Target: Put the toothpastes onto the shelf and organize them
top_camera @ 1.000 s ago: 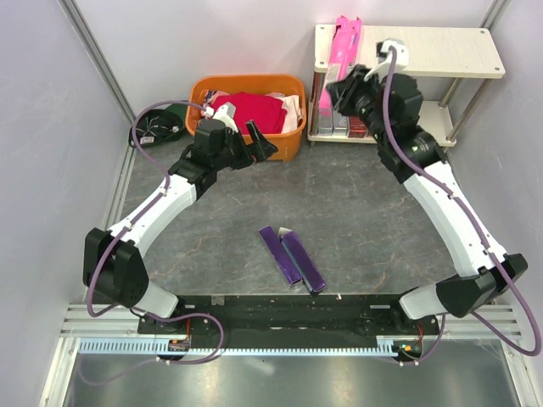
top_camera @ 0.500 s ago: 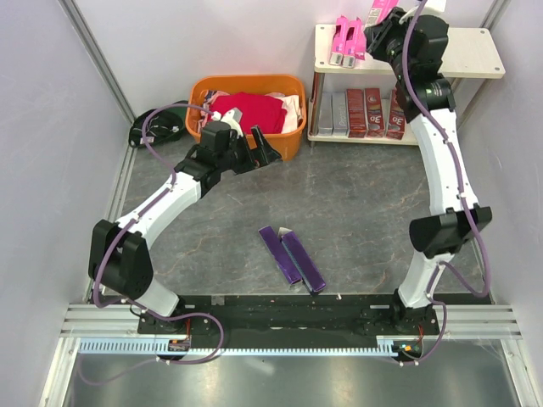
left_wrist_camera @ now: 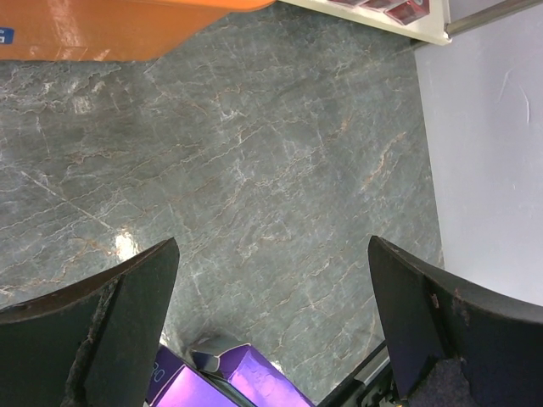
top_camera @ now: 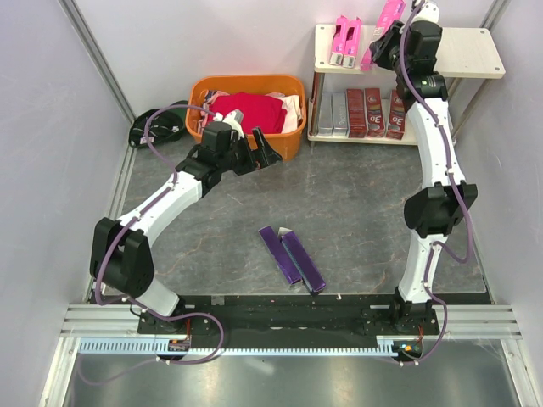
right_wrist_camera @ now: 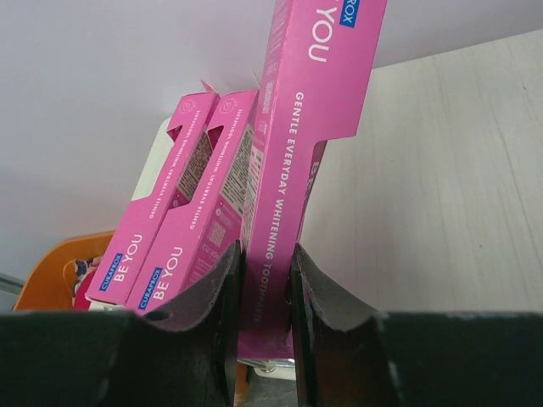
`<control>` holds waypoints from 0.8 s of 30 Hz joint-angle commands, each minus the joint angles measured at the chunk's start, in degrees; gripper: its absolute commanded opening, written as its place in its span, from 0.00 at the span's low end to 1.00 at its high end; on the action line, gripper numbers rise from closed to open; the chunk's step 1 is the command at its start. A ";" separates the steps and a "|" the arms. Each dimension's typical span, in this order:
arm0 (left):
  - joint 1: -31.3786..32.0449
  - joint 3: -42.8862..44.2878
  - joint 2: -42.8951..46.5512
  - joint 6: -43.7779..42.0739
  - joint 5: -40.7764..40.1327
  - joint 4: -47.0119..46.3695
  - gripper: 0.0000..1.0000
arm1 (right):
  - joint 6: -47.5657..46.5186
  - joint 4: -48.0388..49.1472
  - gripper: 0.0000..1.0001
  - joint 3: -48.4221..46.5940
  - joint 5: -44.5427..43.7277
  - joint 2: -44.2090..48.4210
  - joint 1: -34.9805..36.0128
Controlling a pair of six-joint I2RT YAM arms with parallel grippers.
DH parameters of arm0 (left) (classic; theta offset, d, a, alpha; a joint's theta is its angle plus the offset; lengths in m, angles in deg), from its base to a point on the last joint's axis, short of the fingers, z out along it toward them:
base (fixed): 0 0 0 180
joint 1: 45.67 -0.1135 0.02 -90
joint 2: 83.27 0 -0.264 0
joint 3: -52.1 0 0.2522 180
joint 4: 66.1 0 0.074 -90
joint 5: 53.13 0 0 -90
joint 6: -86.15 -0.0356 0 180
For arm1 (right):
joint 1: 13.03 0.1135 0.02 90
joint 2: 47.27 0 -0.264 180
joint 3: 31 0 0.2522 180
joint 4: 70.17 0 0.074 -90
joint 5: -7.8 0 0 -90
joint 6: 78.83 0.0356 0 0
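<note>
The right gripper (right_wrist_camera: 267, 280) is pinching a pink toothpaste box (right_wrist_camera: 293, 170), seemingly light and stiff but crushable, near one end above the far-right shelf's (top_camera: 462, 52) top board, while the left gripper (left_wrist_camera: 271, 288) is hanging wide open.

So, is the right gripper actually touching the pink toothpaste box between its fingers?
Touching. The right wrist view shows the right gripper shut on the pink toothpaste box, both fingers pressed against its sides.

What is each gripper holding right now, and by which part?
The right gripper is shut on a pink toothpaste box, pinching opposite faces near the end closest to the wrist. The left gripper is open and holds nothing.
</note>
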State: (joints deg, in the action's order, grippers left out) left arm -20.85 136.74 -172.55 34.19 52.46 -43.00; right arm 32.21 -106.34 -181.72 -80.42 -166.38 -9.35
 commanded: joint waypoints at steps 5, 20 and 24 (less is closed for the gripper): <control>-0.21 1.37 -0.29 -1.13 1.28 -0.82 1.00 | 1.02 2.73 0.33 -5.33 2.62 -2.36 0.19; -0.30 0.76 -0.29 -0.86 1.72 -0.82 1.00 | 6.81 6.59 0.79 -1.64 2.96 -1.56 -2.89; -0.30 0.58 -0.37 -0.78 1.72 -0.91 1.00 | 11.21 8.87 0.81 -1.28 5.24 -3.40 -5.34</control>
State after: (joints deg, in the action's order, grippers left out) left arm -20.85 136.74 -172.79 34.21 53.47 -42.98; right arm 38.30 -101.93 -183.25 -77.67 -168.96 -12.34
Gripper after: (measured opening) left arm 0.994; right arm 0.804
